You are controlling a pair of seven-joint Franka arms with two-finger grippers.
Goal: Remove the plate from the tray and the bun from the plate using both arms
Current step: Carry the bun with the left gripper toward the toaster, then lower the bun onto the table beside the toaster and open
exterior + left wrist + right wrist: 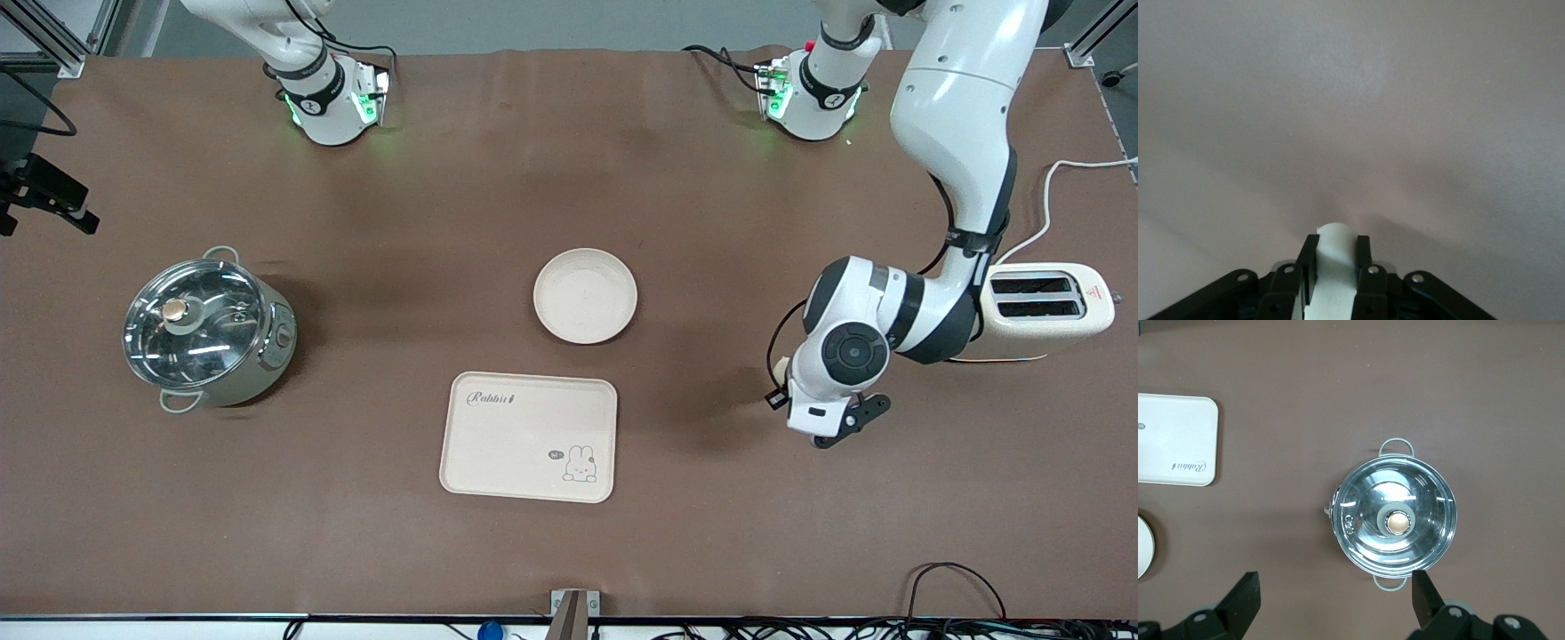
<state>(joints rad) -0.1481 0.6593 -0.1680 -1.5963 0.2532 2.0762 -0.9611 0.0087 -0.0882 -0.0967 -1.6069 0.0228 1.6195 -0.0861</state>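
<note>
The round cream plate [585, 295] lies empty mid-table, just farther from the front camera than the rabbit tray [528, 436]. Its edge shows in the right wrist view [1142, 547]. My left gripper [822, 428] hangs low over bare brown tabletop beside the toaster, toward the left arm's end. In the left wrist view the left gripper [1336, 250] is shut on the pale cream bun [1335, 263], which pokes out between the fingers. My right gripper [1333, 583] is open and empty, high over the table beside the pot. It shows at the left edge of the front view.
A steel pot with a glass lid [206, 331] stands toward the right arm's end and shows in the right wrist view [1395, 520]. A cream toaster [1049, 309] stands at the left arm's end. The tray's corner shows in the right wrist view [1175, 440].
</note>
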